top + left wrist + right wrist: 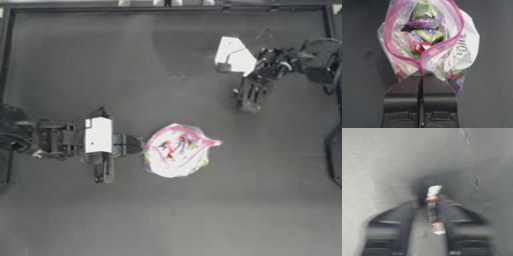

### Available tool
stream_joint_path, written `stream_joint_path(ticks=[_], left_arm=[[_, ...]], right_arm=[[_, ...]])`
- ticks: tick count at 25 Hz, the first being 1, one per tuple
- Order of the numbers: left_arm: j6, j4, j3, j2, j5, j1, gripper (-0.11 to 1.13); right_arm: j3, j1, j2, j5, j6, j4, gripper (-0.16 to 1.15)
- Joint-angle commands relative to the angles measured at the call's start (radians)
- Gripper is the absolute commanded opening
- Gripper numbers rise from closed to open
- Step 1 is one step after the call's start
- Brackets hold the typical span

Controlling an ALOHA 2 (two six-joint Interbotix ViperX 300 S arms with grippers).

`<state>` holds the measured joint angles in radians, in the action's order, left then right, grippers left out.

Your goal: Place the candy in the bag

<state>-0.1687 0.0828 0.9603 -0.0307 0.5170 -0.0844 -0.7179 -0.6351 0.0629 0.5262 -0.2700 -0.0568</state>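
Across the whole overhead view we see the dark table (80, 215), and on it, a little past centre toward four o'clock, the bag (176, 150) lies as a pale rounded heap with its pink-red strip looping around the mouth. Our left arm reaches in from nine o'clock, and the left gripper (137, 145) sits at the bag's nine o'clock edge, touching it. From the left wrist camera, we find its jaws pressed together with no gap showing, pinching the bag (429, 37) right where the pink strip comes down to a point. The mouth above that pinch gapes wide, and inside we make out many wrapped sweets in green, purple and red (the lettering on them is too blurred for us to read).

Our right arm comes in from three o'clock, high in the overhead view. The right gripper (252, 97) hangs at about one o'clock from the bag, well apart from it, pointing down toward six o'clock.

Smallest of all is the candy (433, 205). We see it only from the right wrist camera, where it stands upright between the right gripper's (432, 210) two jaws, which are still open, with a gap beside it. Its white wrapper ends stick out above and below, with red-orange bands across the middle. Overhead, we cannot pick it out.
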Motion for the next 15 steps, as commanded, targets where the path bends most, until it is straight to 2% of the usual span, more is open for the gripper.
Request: stream_joint_path(ticks=[1, 4, 9, 15], left_arm=[[0.002, 0.0, -0.015, 0.014, 0.008, 0.0, 0.05], [0.002, 0.002, -0.015, 0.012, 0.008, 0.0, 0.05], [0.002, 0.0, -0.015, 0.012, 0.008, 0.0, 0.05], [0.002, 0.0, -0.015, 0.012, 0.008, 0.0, 0.05]], right_arm=[[0.006, -0.011, 0.008, 0.0, -0.003, 0.002, 0.46], [0.005, -0.011, 0.012, 0.0, -0.003, 0.002, 0.38], [0.005, -0.011, -0.002, 0.018, -0.002, -0.003, 0.35], [0.006, -0.009, -0.074, 0.046, -0.002, -0.017, 0.33]])
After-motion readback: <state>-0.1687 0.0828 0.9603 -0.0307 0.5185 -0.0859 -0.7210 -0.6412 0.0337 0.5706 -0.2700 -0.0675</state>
